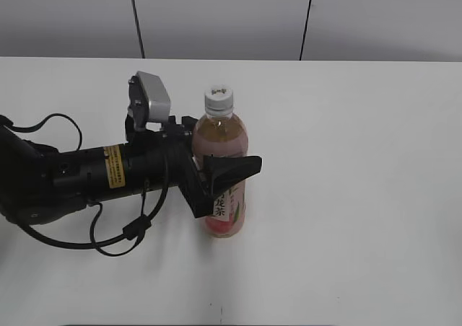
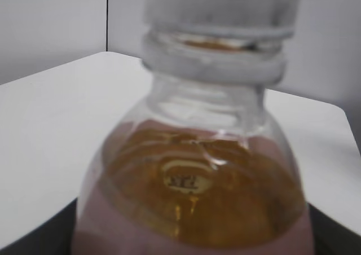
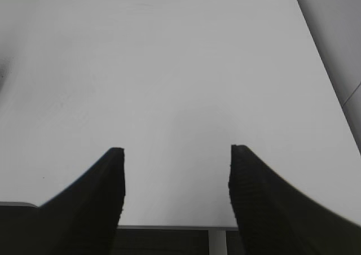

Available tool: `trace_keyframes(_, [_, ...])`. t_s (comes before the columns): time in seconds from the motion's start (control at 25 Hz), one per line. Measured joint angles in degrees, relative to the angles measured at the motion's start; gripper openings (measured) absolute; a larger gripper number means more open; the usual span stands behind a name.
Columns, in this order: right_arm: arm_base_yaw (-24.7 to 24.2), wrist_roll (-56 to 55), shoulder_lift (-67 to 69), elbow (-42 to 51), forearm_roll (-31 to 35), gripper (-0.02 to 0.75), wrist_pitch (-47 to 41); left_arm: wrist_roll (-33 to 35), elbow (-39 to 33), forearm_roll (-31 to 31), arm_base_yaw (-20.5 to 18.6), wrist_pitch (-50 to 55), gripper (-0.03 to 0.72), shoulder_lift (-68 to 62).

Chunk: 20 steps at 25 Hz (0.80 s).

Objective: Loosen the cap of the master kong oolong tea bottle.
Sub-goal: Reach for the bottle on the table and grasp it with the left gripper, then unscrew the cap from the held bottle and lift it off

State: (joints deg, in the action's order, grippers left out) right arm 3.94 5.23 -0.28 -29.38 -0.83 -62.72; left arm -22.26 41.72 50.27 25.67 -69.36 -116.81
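The master kong oolong tea bottle (image 1: 224, 142) stands upright on the white table, amber tea inside, pink label low on its body. Its white ribbed cap (image 1: 218, 99) is on the neck. My left gripper (image 1: 220, 178) comes in from the left and is shut on the bottle's body at label height. In the left wrist view the bottle's shoulder (image 2: 192, 210) fills the frame and the cap (image 2: 220, 4) is at the top edge. My right gripper (image 3: 176, 170) is open and empty over bare table; it is out of the exterior view.
The white table (image 1: 361, 160) stretches to the right and behind the bottle. A grey panelled wall (image 1: 216, 16) runs along the back edge. The left arm's cables (image 1: 123, 232) loop on the table at the left. The table's near edge (image 3: 169, 228) shows below the right jaws.
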Motion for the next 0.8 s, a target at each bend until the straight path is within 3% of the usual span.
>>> trace_keyframes(0.8, [0.0, 0.0, 0.0, 0.0, 0.0, 0.447, 0.0, 1.5, 0.0, 1.3, 0.0, -0.1, 0.451, 0.0])
